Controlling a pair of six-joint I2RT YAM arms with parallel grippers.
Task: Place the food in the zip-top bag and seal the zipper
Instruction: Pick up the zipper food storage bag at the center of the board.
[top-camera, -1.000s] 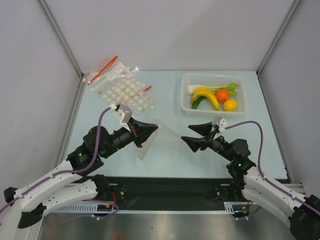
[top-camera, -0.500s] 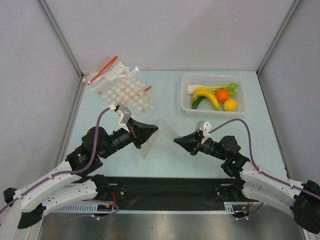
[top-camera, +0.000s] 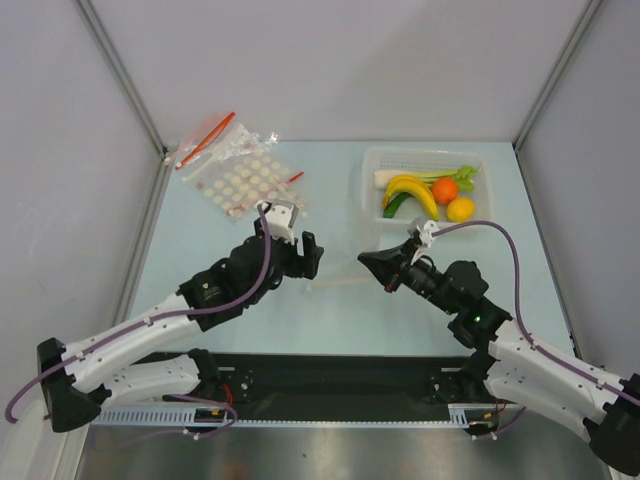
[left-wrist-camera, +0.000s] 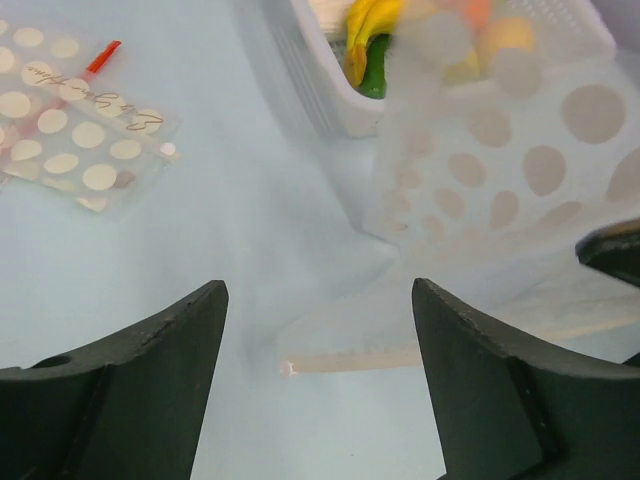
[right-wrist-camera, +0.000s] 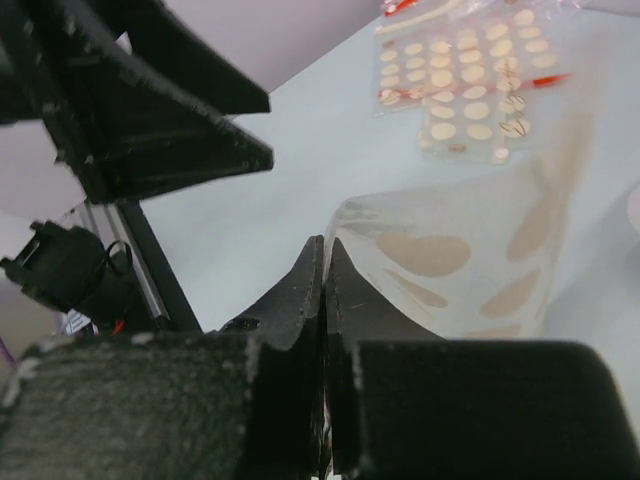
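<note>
The zip-top bag (left-wrist-camera: 480, 170) is held partly lifted over the middle of the table (top-camera: 200, 250); the right gripper (right-wrist-camera: 324, 245) has its fingers pressed together, apparently nipping the bag's edge, while the left gripper (left-wrist-camera: 318, 310) stands with fingers spread, holding nothing. The zipper (left-wrist-camera: 350, 358) lies just beyond the left fingertips, its long axis crosswise to them; treat the left arm as the nearer for catching the mouth. The food (top-camera: 415, 192) sits in the basket (top-camera: 366, 195) toward the far right corner; a cursive line on a spare bag (left-wrist-camera: 70, 140) is too small to read.
</note>
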